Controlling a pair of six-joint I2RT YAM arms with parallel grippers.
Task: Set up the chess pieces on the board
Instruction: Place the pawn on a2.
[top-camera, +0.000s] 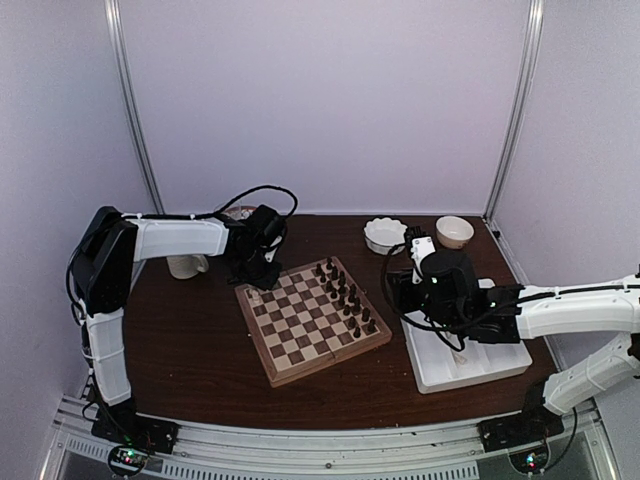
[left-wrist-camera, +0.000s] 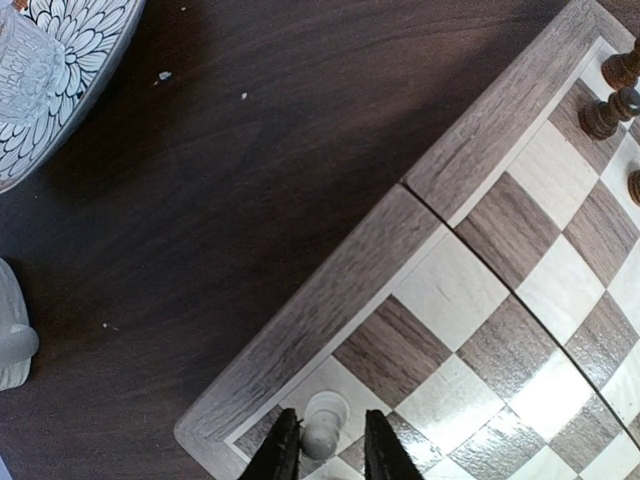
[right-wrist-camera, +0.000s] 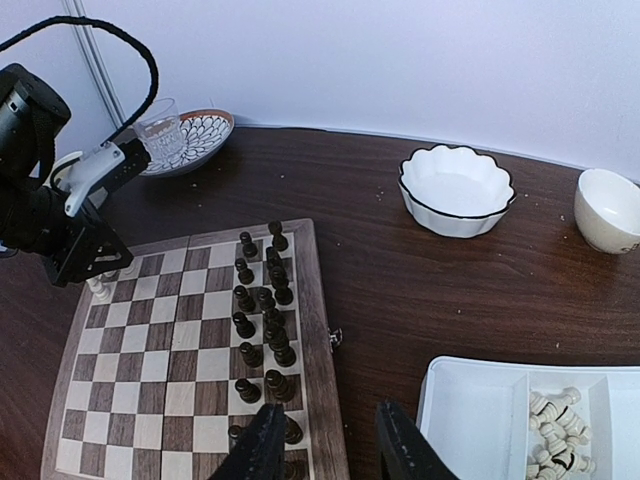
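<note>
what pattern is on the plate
Black-and-white petal pattern on the plate, clearest in the left wrist view.

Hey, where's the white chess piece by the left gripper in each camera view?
Top external: the white piece shows faintly on the board's left corner, beneath the left gripper.
Left wrist: bottom centre, on the light square next to the corner square, between the fingers.
Right wrist: at the board's far left edge, just below the left gripper.
Shared landmark: the dark pieces in two rows.
</note>
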